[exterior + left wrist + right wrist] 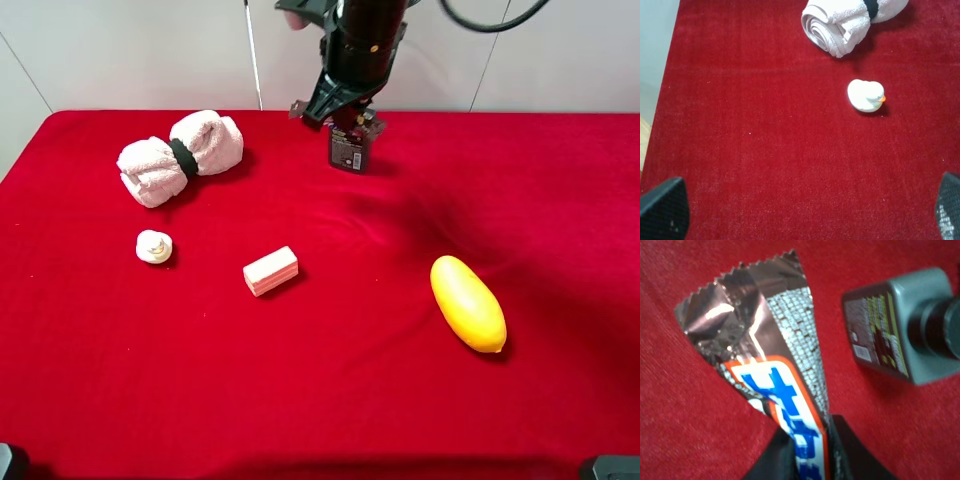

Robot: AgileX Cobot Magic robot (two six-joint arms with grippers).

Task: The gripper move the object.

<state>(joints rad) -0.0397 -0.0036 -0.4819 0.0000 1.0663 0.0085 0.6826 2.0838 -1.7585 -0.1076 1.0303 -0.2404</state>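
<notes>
Your right claw (807, 452) is pinched shut on one end of the candy bar (771, 375), beside the grey bottle (890, 335), likely for carrying; left claw (805, 215) gapes, empty.

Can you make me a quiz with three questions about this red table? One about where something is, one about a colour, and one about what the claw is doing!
1. Where is the white duck?
A. In a blue bowl
B. Near the rolled towel
C. On a green plate

2. What colour is the oval fruit?
A. Green
B. Purple
C. Yellow

3. What is the right claw doing?
A. Open, holding nothing
B. Shut on the candy bar
C. Shut on a spoon

Answers:
1 B, because the high view shows the duck on the cloth just in front of the towel, not touching it.
2 C, because the fruit is bright yellow all over.
3 B, because the right wrist view shows the shiny wrapper pinched between the dark fingers.
</notes>
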